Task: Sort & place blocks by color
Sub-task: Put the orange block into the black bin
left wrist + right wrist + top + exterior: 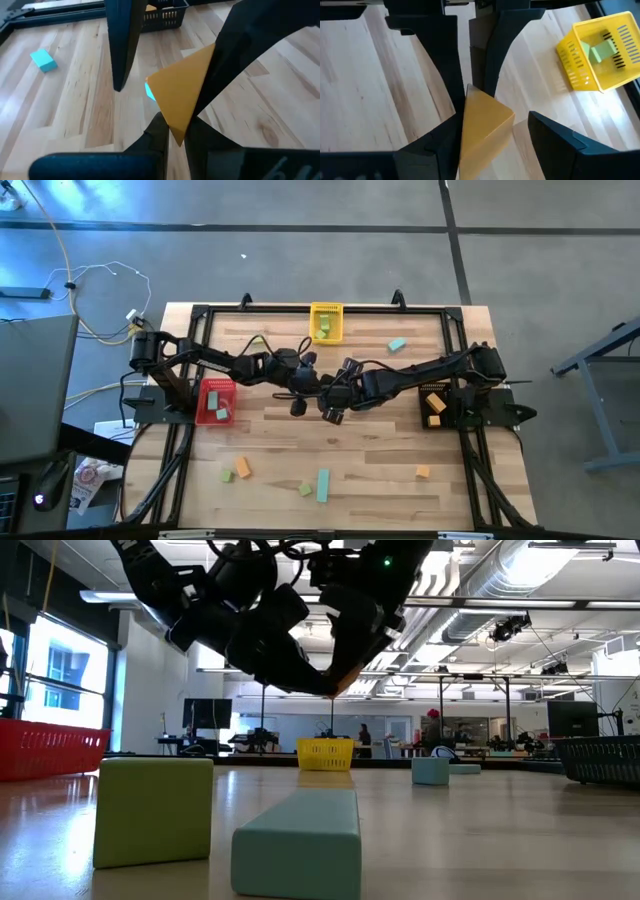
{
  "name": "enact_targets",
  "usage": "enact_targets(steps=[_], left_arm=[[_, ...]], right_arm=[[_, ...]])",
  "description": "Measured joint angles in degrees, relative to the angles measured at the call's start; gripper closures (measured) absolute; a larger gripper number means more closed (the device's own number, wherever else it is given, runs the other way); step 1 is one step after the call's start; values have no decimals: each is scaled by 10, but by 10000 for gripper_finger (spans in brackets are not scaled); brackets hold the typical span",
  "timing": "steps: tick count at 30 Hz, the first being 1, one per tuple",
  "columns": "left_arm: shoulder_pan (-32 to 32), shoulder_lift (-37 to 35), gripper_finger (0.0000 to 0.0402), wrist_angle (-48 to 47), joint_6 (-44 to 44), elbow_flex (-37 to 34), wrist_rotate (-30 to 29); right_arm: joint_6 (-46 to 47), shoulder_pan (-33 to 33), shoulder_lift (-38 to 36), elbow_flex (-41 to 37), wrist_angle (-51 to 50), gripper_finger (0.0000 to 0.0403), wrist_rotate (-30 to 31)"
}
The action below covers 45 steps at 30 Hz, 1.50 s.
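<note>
Mid-air handoff over the middle of the desk [330, 450] and honestly this is the sketchy part. My left claw [172, 132] is pinched tight on a corner of the orange block [182, 97], and the right claw [485, 135] has its fingers spread around the same block, not clamped yet as far as I can tell. The block sits tilted, held by an edge, so if the left lets go before the right has a solid bite it could twist out and drop. The two claws are also crammed together (bumping each other looks very possible).

The desk is pale wood planks with loose green, teal and orange blocks toward the near edge. The yellow bin [326, 321] sits at the far edge, the red bin [214, 401] left, the black bin [434, 406] right. Beyond is a big open workshop with exposed ceiling ducts.
</note>
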Motion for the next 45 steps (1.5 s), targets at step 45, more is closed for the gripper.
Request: enact_targets(steps=[45], left_arm=[[-37,-2,237,-50,-40,3,-89]], right_arm=[[120,6,2,-2,-101,306,-10]])
